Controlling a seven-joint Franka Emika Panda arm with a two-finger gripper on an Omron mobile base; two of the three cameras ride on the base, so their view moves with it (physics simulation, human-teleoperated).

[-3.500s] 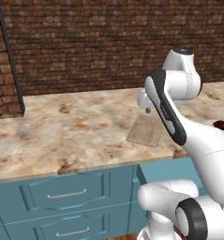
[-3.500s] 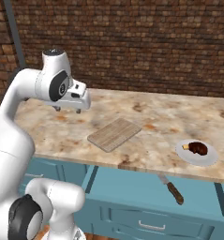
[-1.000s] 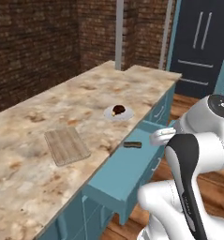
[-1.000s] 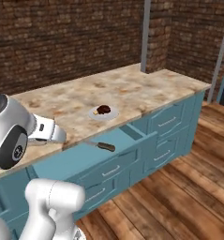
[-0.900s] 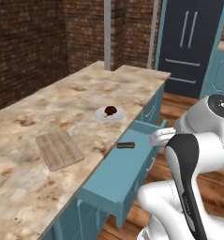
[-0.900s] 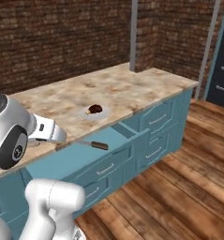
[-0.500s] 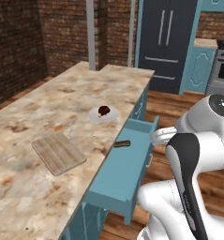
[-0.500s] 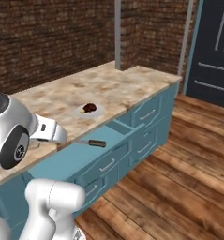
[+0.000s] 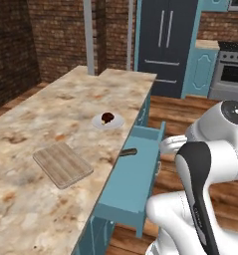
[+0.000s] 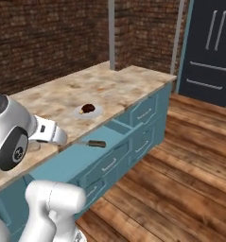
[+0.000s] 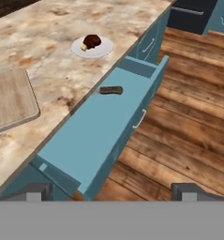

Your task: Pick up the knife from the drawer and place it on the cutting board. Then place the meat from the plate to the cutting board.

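The teal drawer (image 11: 97, 136) stands pulled out from under the marble counter (image 9: 51, 114). Inside it lies the knife (image 11: 111, 90), its dark brown handle showing (image 9: 128, 152) (image 10: 96, 143) and its blade tucked under the counter's edge. On the counter the light wooden cutting board (image 9: 62, 164) (image 11: 8, 101) lies bare. Further along, the white plate (image 9: 115, 123) (image 10: 96, 112) (image 11: 103, 49) carries the dark meat (image 9: 108, 117) (image 10: 88, 108) (image 11: 91, 41). My gripper (image 11: 114, 191) is open and hovers above the near end of the drawer, well short of the knife, with nothing between its fingers.
Wooden floor (image 10: 180, 179) spreads to the right of the cabinets. Smaller teal drawer fronts (image 10: 145, 113) sit beyond the open drawer. A dark fridge (image 9: 165, 45) and a stove (image 9: 232, 74) stand at the back, with a grey post (image 9: 88, 35) at the counter's far end.
The whole scene has swung in both base views, so the base has turned to the right. Knife, board, plate and meat keep their places. The gripper stays open.
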